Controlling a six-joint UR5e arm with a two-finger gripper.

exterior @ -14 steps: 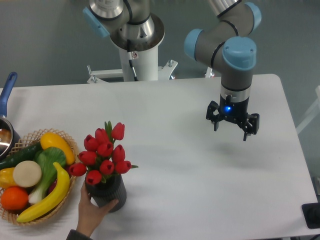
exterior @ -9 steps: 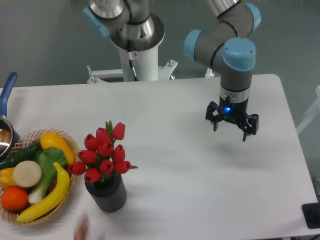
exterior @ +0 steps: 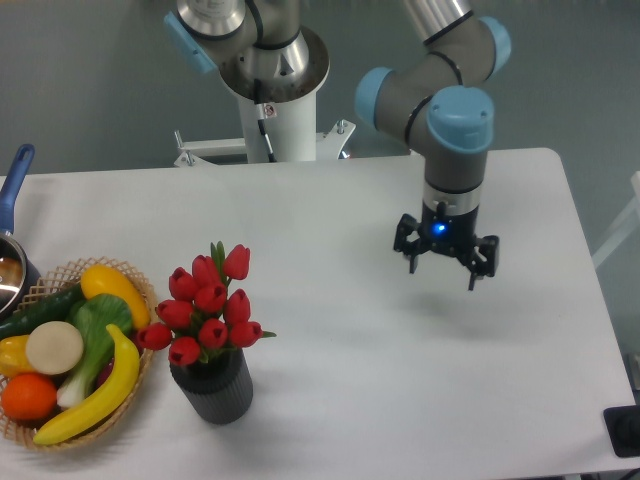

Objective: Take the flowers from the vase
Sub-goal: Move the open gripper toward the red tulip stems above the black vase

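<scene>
A tight bunch of red tulip flowers [exterior: 208, 308] with green leaves stands upright in the vase [exterior: 212, 386], a short dark grey ribbed cylinder near the table's front left. My gripper [exterior: 443, 268] hangs above the table well to the right of the flowers and somewhat farther back. Its fingers are spread open and point down, with nothing between them.
A woven wicker basket [exterior: 59, 276] with a banana, an orange, yellow pepper and other fruit and vegetables sits just left of the vase. A pot with a blue handle [exterior: 14, 190] is at the left edge. A robot's white base [exterior: 275, 120] stands behind the table.
A hand that held the vase at the front has withdrawn out of view. My gripper has shifted a little to the left, toward the flowers.
</scene>
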